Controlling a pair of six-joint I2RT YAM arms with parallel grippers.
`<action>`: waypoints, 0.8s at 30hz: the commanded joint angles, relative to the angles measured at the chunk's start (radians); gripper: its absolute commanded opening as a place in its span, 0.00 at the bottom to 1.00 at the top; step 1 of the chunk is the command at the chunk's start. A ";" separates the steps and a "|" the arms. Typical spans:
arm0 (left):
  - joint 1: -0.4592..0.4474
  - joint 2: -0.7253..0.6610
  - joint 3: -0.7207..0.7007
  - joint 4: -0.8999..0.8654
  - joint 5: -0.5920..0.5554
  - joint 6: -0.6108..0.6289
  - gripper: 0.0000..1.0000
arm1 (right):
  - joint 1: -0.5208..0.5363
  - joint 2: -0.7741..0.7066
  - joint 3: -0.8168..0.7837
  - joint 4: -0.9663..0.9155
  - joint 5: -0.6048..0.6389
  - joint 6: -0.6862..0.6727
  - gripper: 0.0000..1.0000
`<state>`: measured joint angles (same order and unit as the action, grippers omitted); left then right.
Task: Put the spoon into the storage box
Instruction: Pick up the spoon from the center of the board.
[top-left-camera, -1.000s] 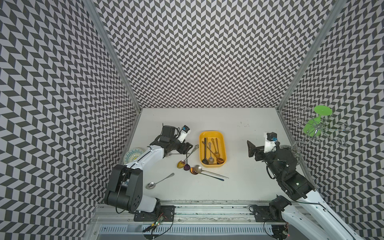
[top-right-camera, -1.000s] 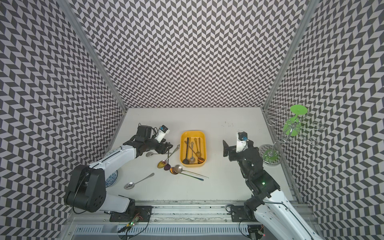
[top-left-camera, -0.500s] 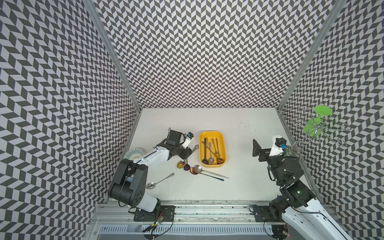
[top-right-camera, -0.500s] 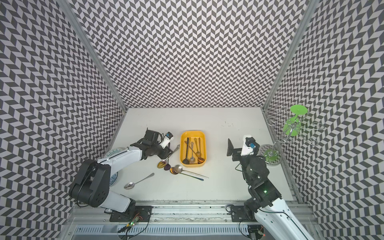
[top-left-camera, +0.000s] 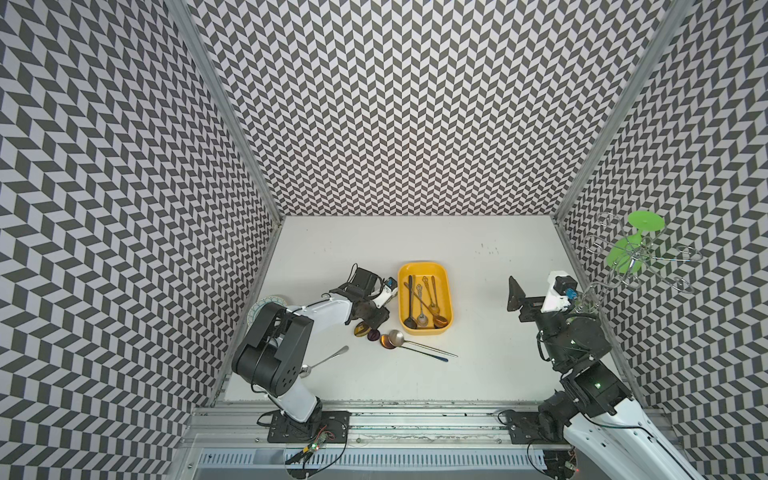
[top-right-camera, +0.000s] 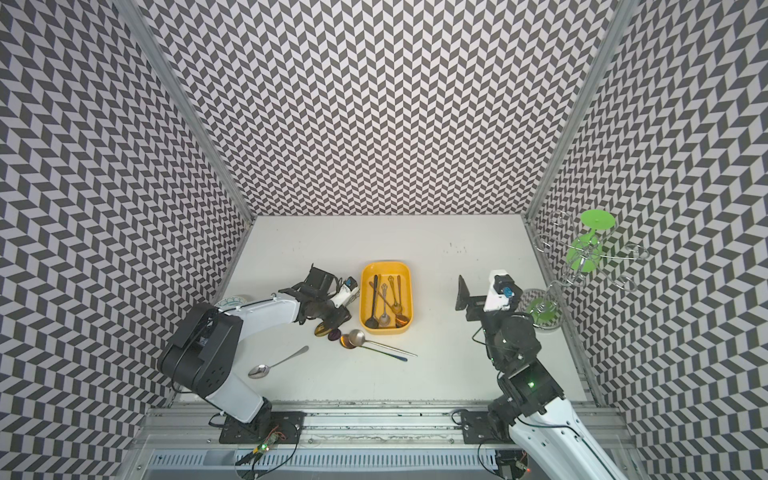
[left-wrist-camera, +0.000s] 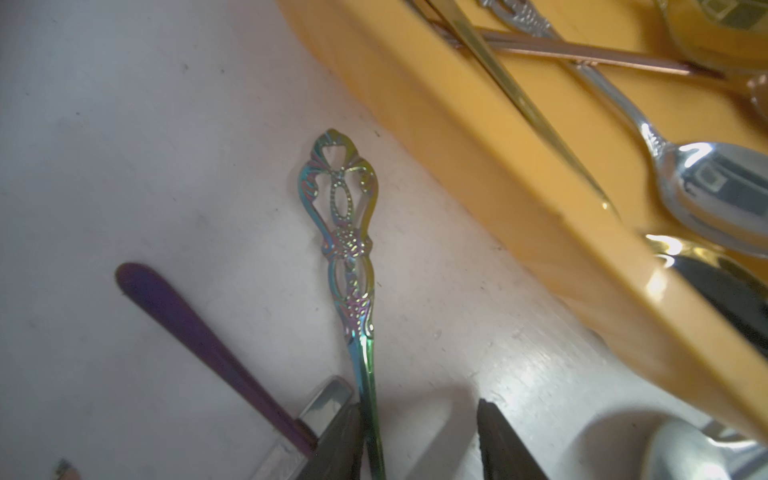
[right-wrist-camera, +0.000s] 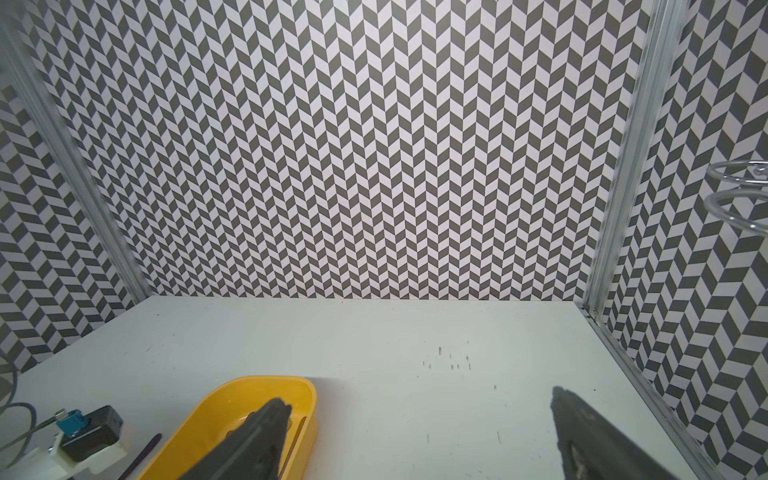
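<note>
The left gripper (left-wrist-camera: 415, 419) straddles the iridescent spoon (left-wrist-camera: 351, 257) on the surface (left-wrist-camera: 145, 145) beside the storage box (left-wrist-camera: 519, 178), jaws apart. The right gripper (right-wrist-camera: 417, 399) hangs spread wide.

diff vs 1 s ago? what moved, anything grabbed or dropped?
The left gripper moved in and down beside the storage box. Its fingers narrowed around the iridescent spoon handle: one touches it, the other shows a gap, so it is not gripped yet. The right gripper swung slightly outward, open and empty. The storage box, the spoons inside and the loose silver spoon stayed put.
</note>
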<state>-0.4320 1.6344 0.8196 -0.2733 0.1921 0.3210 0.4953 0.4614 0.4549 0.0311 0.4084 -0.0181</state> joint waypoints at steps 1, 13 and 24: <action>-0.004 0.016 0.022 -0.001 -0.009 -0.011 0.45 | 0.003 -0.017 -0.007 0.051 0.002 -0.005 1.00; -0.002 0.052 0.044 -0.012 -0.028 -0.031 0.14 | 0.003 -0.017 -0.009 0.050 0.039 -0.010 1.00; 0.010 0.028 0.048 -0.019 -0.006 -0.041 0.00 | 0.004 -0.019 -0.009 0.047 0.016 -0.009 1.00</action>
<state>-0.4309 1.6699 0.8543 -0.2634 0.1703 0.2905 0.4953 0.4507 0.4549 0.0315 0.4297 -0.0193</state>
